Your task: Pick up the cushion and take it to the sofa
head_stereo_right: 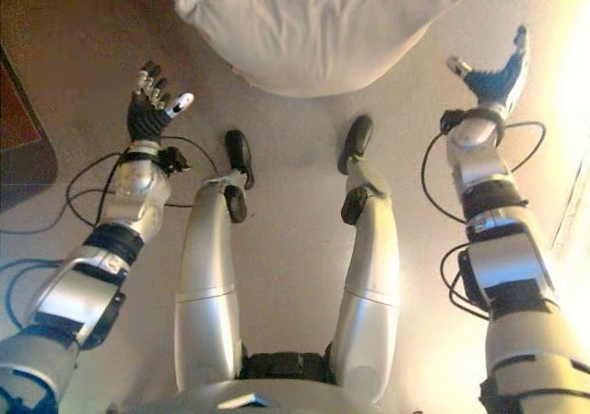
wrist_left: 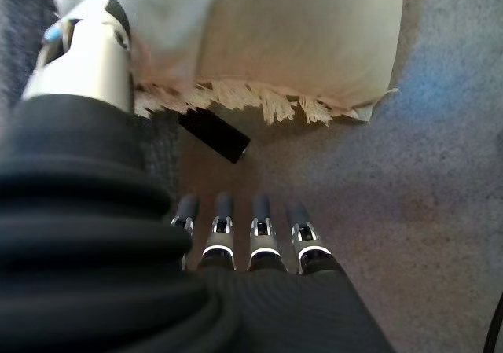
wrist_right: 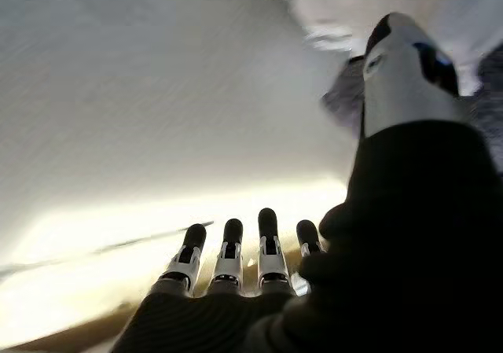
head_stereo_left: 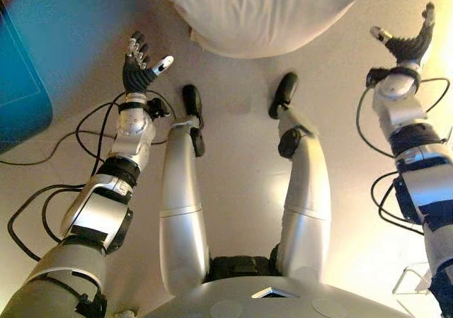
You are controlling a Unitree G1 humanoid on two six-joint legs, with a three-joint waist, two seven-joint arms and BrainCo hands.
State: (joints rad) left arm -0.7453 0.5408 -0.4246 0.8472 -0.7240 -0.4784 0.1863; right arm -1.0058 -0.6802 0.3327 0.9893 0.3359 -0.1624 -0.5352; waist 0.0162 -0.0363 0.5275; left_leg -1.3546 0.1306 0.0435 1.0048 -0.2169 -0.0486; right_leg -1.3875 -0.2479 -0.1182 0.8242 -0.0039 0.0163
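Note:
A cream-white cushion (head_stereo_left: 262,10) with a fringed edge lies on a grey seat straight ahead, between my two hands; it also shows in the right eye view (head_stereo_right: 313,27) and in the left wrist view (wrist_left: 299,38). My left hand (head_stereo_left: 138,66) is open and empty, held up to the left of the cushion and apart from it. My right hand (head_stereo_left: 410,43) is open and empty, to the right of the cushion and apart from it. The right wrist view shows its straight fingers (wrist_right: 229,252) over pale floor.
A blue-teal object (head_stereo_left: 21,84) stands at the far left on the floor. A white tubular frame stands at the lower right. Bright light falls on the floor at the right side.

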